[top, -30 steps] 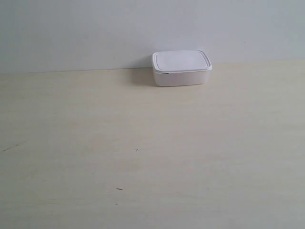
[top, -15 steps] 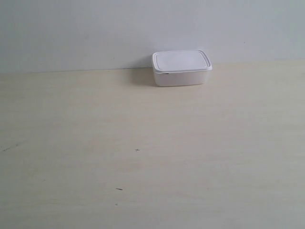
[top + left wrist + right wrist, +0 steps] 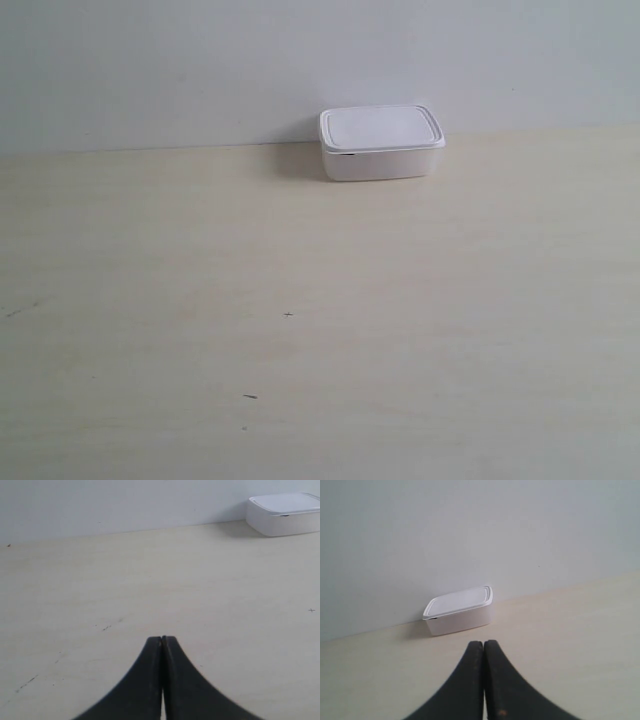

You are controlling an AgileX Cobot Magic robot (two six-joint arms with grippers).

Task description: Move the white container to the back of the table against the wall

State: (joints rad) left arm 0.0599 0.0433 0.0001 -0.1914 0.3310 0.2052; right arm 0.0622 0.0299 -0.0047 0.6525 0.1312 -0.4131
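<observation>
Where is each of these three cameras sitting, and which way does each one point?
Exterior view: off the arms, above the table, looking across it to the white container at the wall; no robot part shows.
Left wrist view: on the left arm, low over the table, facing the wall, white container partly in frame; the shut left pincer shows.
Right wrist view: on the right arm, facing the white container; the shut right pincer shows.
Shared: all three see the white container, table and wall.

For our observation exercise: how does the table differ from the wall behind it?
The table is cream with faint grain and dark specks; the wall is plain grey-white. The table lies flat, the wall stands upright. Both are pale, and the white box sits where they meet.
</observation>
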